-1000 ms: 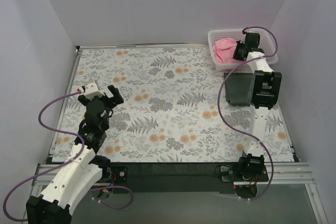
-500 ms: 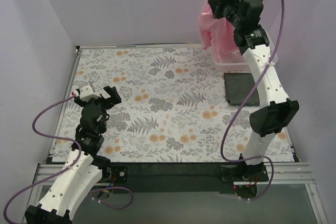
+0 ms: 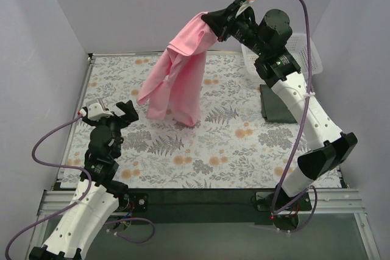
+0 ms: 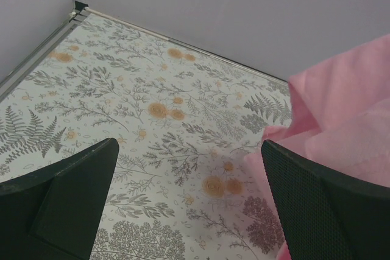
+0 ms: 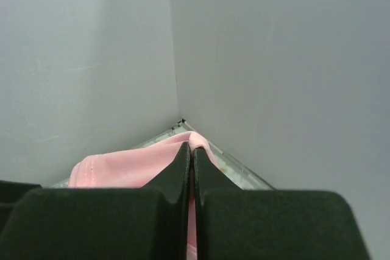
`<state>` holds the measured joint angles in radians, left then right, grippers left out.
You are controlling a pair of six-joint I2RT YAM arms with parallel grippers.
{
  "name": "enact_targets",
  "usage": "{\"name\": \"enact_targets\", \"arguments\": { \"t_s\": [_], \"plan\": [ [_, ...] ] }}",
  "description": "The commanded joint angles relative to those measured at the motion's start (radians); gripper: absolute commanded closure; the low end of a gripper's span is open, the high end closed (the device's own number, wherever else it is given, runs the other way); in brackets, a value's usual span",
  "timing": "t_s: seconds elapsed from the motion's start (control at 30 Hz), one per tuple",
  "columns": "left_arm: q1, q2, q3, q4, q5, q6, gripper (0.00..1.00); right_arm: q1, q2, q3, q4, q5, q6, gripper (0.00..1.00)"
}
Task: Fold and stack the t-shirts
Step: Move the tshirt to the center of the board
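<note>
A floral cloth (image 3: pixel 201 144), grey ferns and orange blooms on a pale ground, lies flat over the table. It reaches the pale back wall (image 3: pixel 140 10) and the left wall (image 3: pixel 36 59), where a thin metal trim (image 4: pixel 36 53) edges it. Along the near side a dark strip (image 3: pixel 201 196) shows. A white mesh basket (image 3: pixel 312 55) stands in the far right corner, only partly in sight.

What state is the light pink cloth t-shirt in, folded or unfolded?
Unfolded: the light pink cloth t-shirt hangs bunched and loose from the shut right gripper.
</note>
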<state>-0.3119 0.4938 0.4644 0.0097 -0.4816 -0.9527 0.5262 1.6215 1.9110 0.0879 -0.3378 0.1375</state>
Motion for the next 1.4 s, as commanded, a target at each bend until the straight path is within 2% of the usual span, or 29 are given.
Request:
{"name": "enact_targets", "arguments": {
  "t_s": [0.0, 0.1, 0.13, 0.2, 0.23, 0.27, 0.33, 0.37, 0.4, 0.47, 0.5, 0.53, 0.63, 0.7, 0.83, 0.97, 1.2, 1.37],
  "plan": [
    [-0.001, 0.008, -0.007, -0.031, 0.017, -0.004, 0.02, -0.002, -0.104, -0.244, 0.093, 0.091, 0.054, 0.99],
    [-0.001, 0.031, 0.000, -0.046, 0.041, -0.012, 0.02, -0.003, -0.207, -0.473, 0.092, 0.177, 0.063, 0.99],
    [-0.001, 0.037, 0.003, -0.051, 0.054, -0.017, 0.02, -0.005, -0.239, -0.642, 0.090, 0.204, 0.066, 0.99],
    [-0.001, 0.046, 0.005, -0.059, 0.069, -0.027, 0.02, -0.020, -0.351, -0.798, 0.046, 0.333, 0.082, 0.87],
    [-0.001, 0.051, 0.005, -0.060, 0.084, -0.031, 0.02, -0.031, -0.421, -0.910, 0.018, 0.455, 0.102, 0.80],
    [-0.001, 0.058, 0.005, -0.063, 0.113, -0.037, 0.02, -0.051, -0.451, -0.959, -0.017, 0.488, 0.146, 0.69],
    [-0.001, 0.087, 0.010, -0.068, 0.156, -0.064, 0.02, -0.116, -0.512, -1.007, -0.158, 0.517, 0.152, 0.63],
    [-0.001, 0.100, 0.017, -0.067, 0.208, -0.076, 0.02, -0.132, -0.523, -1.026, -0.210, 0.526, 0.125, 0.54],
    [-0.001, 0.115, 0.025, -0.076, 0.236, -0.093, 0.02, -0.138, -0.532, -1.027, -0.252, 0.531, 0.104, 0.50],
    [-0.001, 0.181, 0.057, -0.092, 0.335, -0.141, 0.02, -0.140, -0.555, -1.044, -0.323, 0.458, 0.053, 0.42],
    [-0.001, 0.210, 0.071, -0.127, 0.360, -0.158, 0.02, -0.140, -0.563, -1.055, -0.327, 0.403, 0.012, 0.41],
    [-0.001, 0.262, 0.083, -0.145, 0.389, -0.173, 0.02, -0.138, -0.569, -1.064, -0.327, 0.279, -0.001, 0.41],
    [-0.001, 0.353, 0.124, -0.197, 0.480, -0.219, 0.03, -0.117, -0.539, -1.090, -0.317, 0.163, 0.004, 0.41],
    [-0.003, 0.443, 0.144, -0.215, 0.556, -0.250, 0.06, -0.104, -0.513, -1.098, -0.297, 0.145, 0.020, 0.41],
    [-0.004, 0.601, 0.190, -0.249, 0.604, -0.287, 0.14, -0.095, -0.428, -1.093, -0.283, 0.080, 0.033, 0.41],
    [-0.009, 0.718, 0.238, -0.249, 0.650, -0.304, 0.21, -0.084, -0.396, -1.110, -0.281, 0.075, 0.033, 0.41],
    [-0.036, 0.868, 0.296, -0.261, 0.693, -0.327, 0.40, -0.081, -0.420, -1.169, -0.281, 0.135, 0.022, 0.42],
    [-0.064, 0.928, 0.309, -0.281, 0.678, -0.342, 0.41, -0.081, -0.442, -1.185, -0.284, 0.232, 0.019, 0.42]
  ]
}}
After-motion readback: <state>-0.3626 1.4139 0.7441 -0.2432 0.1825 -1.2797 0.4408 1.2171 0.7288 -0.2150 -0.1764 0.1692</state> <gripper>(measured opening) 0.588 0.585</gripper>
